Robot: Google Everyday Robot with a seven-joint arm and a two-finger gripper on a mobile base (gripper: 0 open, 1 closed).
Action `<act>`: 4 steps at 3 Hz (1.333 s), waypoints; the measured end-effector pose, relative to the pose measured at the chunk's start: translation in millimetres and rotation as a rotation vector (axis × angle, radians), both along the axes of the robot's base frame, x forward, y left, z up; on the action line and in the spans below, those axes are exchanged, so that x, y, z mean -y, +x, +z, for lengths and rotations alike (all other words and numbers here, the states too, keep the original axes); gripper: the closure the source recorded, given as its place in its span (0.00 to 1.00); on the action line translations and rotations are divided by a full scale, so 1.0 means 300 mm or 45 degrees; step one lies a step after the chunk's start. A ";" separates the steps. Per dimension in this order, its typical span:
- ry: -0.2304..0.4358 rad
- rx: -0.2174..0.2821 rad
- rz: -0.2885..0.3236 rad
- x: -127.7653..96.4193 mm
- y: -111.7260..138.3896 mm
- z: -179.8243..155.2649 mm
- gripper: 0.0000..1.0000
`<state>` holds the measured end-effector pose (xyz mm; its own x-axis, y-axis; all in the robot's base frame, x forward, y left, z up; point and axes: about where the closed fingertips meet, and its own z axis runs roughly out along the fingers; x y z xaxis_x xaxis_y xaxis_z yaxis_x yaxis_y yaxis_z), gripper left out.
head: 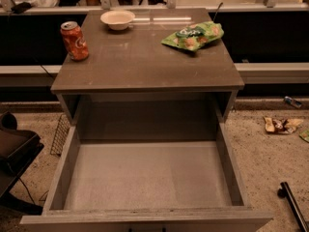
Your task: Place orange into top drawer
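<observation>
Although the wide, shallow grey-brown top drawer (145, 178) stands open at the near side, neither the gripper nor the small round orange is in view, so the grip cannot be told. The brown cabinet top (145, 64) behind bears a green snack bag (193, 36) and an orange-red soda can (75, 40). Such fruit is likely light, firm and roll-prone: pinch across its middle.

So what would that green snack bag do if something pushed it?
The green snack bag looks crinkled and puffy, so probably light and floppy, crumpling rather than rolling. Its glossy film would likely slide on the smooth cabinet top. The gripper is out of view.
</observation>
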<state>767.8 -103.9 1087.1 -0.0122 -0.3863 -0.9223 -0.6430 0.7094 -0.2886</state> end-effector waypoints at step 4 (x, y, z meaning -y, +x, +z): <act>0.224 0.115 0.257 -0.299 -0.692 0.155 1.00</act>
